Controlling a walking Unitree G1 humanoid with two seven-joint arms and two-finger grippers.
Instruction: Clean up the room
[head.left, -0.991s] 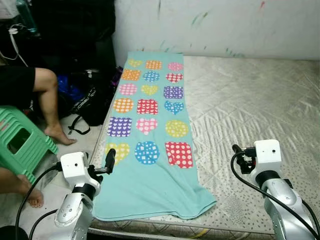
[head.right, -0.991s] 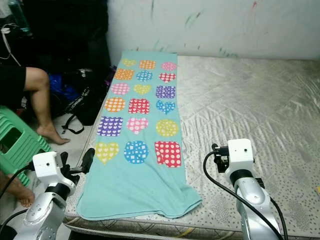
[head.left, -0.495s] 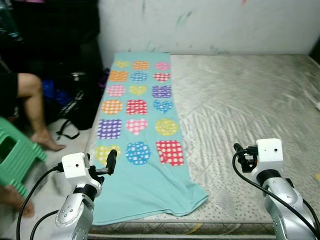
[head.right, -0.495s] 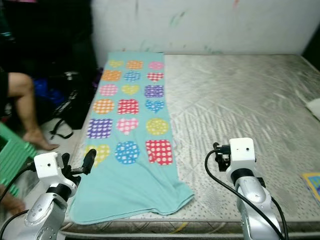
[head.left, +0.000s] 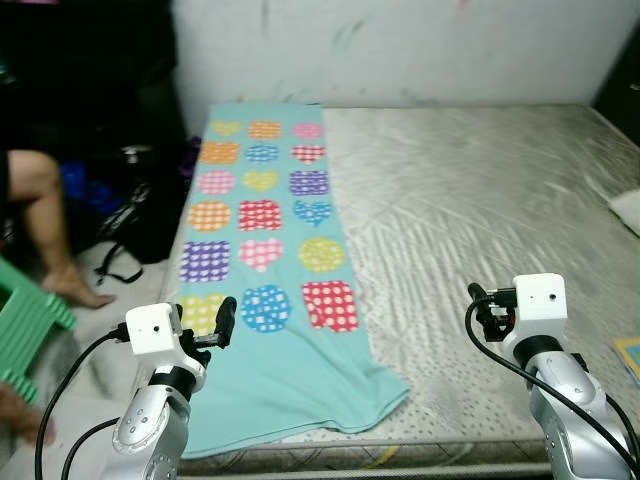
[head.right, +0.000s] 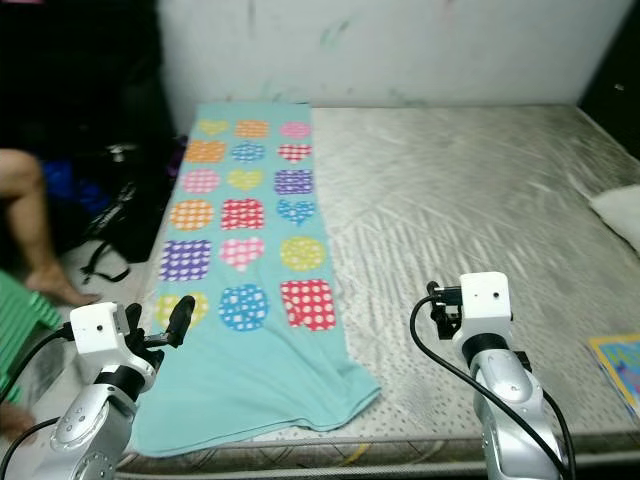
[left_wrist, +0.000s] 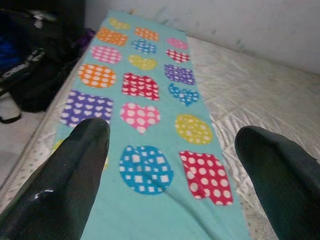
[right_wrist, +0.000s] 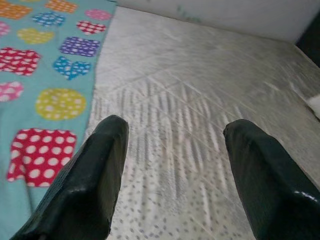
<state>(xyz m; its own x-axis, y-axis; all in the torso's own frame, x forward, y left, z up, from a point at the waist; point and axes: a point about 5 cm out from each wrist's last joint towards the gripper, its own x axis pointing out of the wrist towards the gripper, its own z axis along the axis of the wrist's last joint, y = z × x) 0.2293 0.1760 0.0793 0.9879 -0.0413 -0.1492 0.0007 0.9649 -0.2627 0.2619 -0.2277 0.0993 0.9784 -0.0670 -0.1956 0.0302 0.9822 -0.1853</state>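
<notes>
A long turquoise blanket (head.left: 265, 250) printed with dotted hearts, circles and squares lies flat along the left side of a bare grey mattress (head.left: 480, 200). Its near end hangs a little over the mattress's front edge. My left gripper (head.left: 224, 318) is held high over the blanket's near left part, open and holding nothing; in the left wrist view the left gripper (left_wrist: 172, 131) frames the blanket (left_wrist: 145, 100). My right gripper (head.left: 477, 300) hovers over the bare mattress to the right of the blanket, also open and holding nothing, as the right wrist view of the right gripper (right_wrist: 175, 125) shows.
A person's bare leg (head.left: 45, 210) and a green plastic stool (head.left: 25, 320) are on the floor at the left, beside a black bag (head.left: 140, 205). A white soft thing (head.right: 618, 212) and a colourful flat book (head.right: 620, 368) lie at the mattress's right edge. A white wall (head.left: 400, 50) stands behind.
The camera has turned to the right: the person and stool slid toward the picture's left edge, and the white thing and book came into view. Both grippers keep their pose.
</notes>
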